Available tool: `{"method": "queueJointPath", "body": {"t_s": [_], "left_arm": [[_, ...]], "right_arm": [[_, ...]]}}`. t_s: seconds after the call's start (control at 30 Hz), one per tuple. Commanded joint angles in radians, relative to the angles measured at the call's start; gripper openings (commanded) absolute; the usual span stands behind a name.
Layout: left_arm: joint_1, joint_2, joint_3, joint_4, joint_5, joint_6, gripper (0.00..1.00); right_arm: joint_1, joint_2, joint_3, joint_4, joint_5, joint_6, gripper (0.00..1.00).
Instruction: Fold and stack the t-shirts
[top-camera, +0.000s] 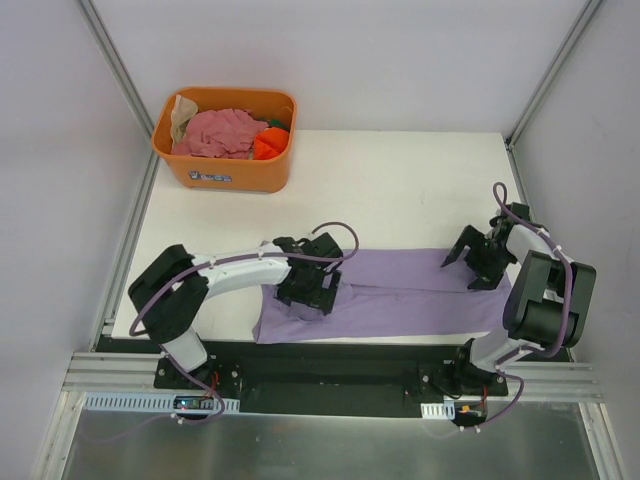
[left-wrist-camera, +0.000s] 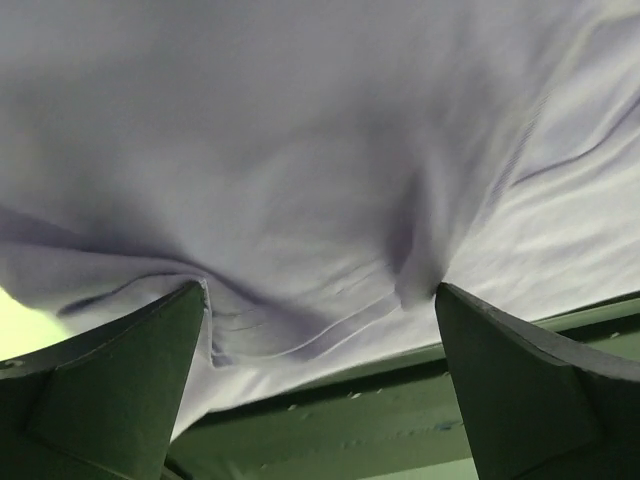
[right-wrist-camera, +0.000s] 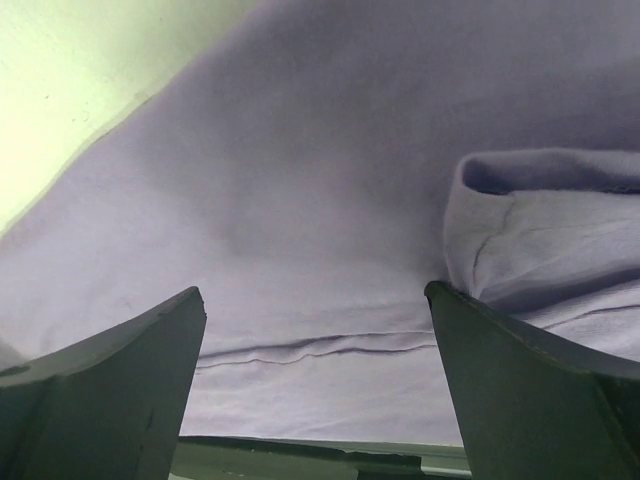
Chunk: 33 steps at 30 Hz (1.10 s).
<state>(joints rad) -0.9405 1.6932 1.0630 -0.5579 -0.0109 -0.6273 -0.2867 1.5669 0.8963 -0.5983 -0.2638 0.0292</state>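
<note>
Both ends of the lavender t-shirt (top-camera: 410, 297) are attended: it lies as a long band across the lower middle of the top view, long axis left to right along the near edge of the table (top-camera: 400, 190). We find the left gripper (top-camera: 315, 292) over its left end and the right gripper (top-camera: 468, 262) over its right end, each spread wide and holding nothing; whether the tips press the cloth we cannot quite tell.

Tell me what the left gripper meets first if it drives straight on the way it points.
The lavender-purple cloth t-shirt: it fills the wrist view just beyond the open left gripper, probably close enough to touch, though depth is unclear.
</note>
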Motion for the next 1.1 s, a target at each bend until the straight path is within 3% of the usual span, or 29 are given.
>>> {"method": "queueJointPath", "body": {"t_s": [0.0,0.27,0.4,0.53,0.63,0.7,0.8,0.93,1.07], "left_arm": [[0.011,-0.150,-0.067,-0.180,-0.101,-0.078,0.99],[0.011,-0.349,-0.222,-0.402,-0.124,-0.213,0.99],[0.009,-0.395,-0.184,-0.415,-0.130,-0.235,0.99],[0.011,-0.370,-0.059,-0.346,-0.207,-0.203,0.99],[0.011,-0.305,0.012,-0.200,-0.121,-0.137,0.99],[0.016,-0.262,0.012,-0.098,-0.007,-0.101,0.99],[0.040,-0.175,0.018,-0.019,0.009,-0.106,0.99],[0.101,-0.060,0.017,0.012,0.089,-0.124,0.99],[0.115,-0.069,-0.073,0.018,0.095,-0.144,0.99]], "right_arm": [[-0.011,0.008,0.030,-0.034,0.075,0.012,0.96],[-0.011,-0.005,0.035,-0.038,0.095,0.011,0.96],[-0.011,-0.027,0.033,-0.032,0.081,0.003,0.96],[-0.009,-0.057,0.024,-0.002,0.025,-0.012,0.96],[-0.006,-0.088,0.024,0.005,-0.028,-0.022,0.96],[-0.002,-0.108,0.021,0.009,-0.040,-0.055,0.96],[0.012,-0.142,0.006,0.044,-0.067,-0.064,0.96],[0.035,-0.162,0.003,0.058,-0.083,-0.078,0.96],[0.049,-0.147,0.004,0.057,-0.074,-0.075,0.96]]}}
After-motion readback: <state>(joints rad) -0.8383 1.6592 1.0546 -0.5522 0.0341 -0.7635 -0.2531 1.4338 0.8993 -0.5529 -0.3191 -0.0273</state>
